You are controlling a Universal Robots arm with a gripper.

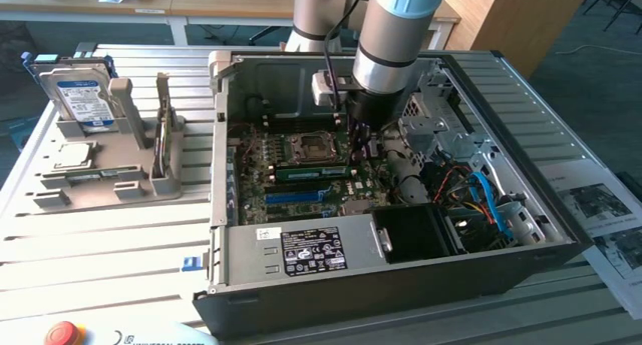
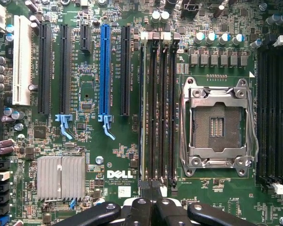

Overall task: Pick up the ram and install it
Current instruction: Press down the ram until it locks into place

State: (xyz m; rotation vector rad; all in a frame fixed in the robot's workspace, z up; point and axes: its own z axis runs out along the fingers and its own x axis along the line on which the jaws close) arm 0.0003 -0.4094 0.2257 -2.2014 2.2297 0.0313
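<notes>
The silver tube-shaped robot arm (image 1: 386, 29) has a light blue cap and black ring bands. A thin black cable hangs beside it. The black metal gripper (image 2: 151, 209) has rounded links with silver screws.

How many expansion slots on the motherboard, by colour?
white slot: 1
blue slot: 1
black slots: 4, one of them short
Total: 6
</notes>
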